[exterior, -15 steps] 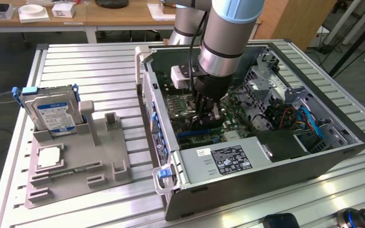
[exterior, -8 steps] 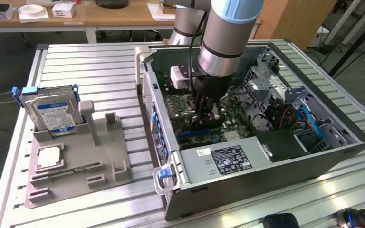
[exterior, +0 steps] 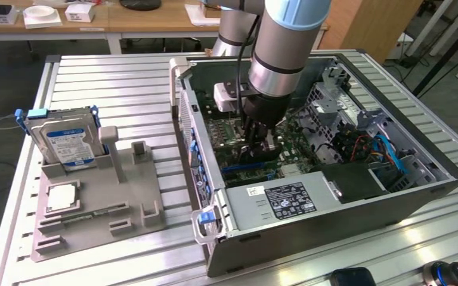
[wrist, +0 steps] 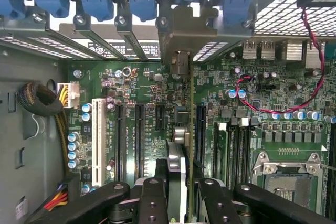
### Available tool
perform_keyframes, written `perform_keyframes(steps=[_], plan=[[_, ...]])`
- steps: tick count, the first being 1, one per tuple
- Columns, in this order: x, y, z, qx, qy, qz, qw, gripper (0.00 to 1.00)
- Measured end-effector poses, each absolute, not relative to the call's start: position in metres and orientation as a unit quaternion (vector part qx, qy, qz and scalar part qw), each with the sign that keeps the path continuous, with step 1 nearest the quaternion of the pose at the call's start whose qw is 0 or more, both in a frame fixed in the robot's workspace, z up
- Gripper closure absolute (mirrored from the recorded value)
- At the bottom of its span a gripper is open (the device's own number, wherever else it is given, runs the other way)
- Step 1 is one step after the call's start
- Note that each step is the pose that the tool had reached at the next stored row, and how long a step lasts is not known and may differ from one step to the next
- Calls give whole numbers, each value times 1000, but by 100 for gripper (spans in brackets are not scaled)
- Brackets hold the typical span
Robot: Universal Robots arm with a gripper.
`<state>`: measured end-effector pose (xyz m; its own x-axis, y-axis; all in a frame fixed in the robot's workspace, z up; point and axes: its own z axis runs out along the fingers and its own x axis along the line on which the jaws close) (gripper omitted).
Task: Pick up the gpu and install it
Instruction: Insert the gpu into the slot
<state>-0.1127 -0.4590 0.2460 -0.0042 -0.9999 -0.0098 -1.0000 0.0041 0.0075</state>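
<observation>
From the exterior view, my claw (exterior: 262,142) is down inside the open computer case (exterior: 420,205), over the green motherboard (exterior: 293,156). The gpu (exterior: 253,156) shows as a dark sliver under my fingers, but my own arm covers most of it, so I cannot make out its full length or how deep it sits. On the worktop (exterior: 117,77), toward the exterior view's left, the hard drive (exterior: 64,138) stands upright in the grey holder (exterior: 133,196).

In the wrist view, my claw (wrist: 177,184) is narrowed on the gpu (wrist: 178,145), seen edge-on between my fingers (wrist: 153,198). Its metal end reaches the rear bracket openings (wrist: 178,35). Whether its lower edge is fully in the slot is hidden.
</observation>
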Motion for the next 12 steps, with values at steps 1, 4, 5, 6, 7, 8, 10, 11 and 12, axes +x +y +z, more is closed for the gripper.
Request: perform_keyframes(steps=[1,4,5,6,7,8,10,11,12], plan=[[-113,-459,246,-706,709,6,1,72],[-113,-459,245,-706,709,6,1,72],[-114,-459,244,-706,709,6,1,72],[-114,-459,244,-706,709,6,1,72],[-114,-459,244,-706,709,6,1,72],[-114,-459,244,-706,709,6,1,72],[-115,-459,244,-706,708,6,1,72],[-115,-459,244,-706,709,6,1,72],[-115,-459,244,-706,709,6,1,72]])
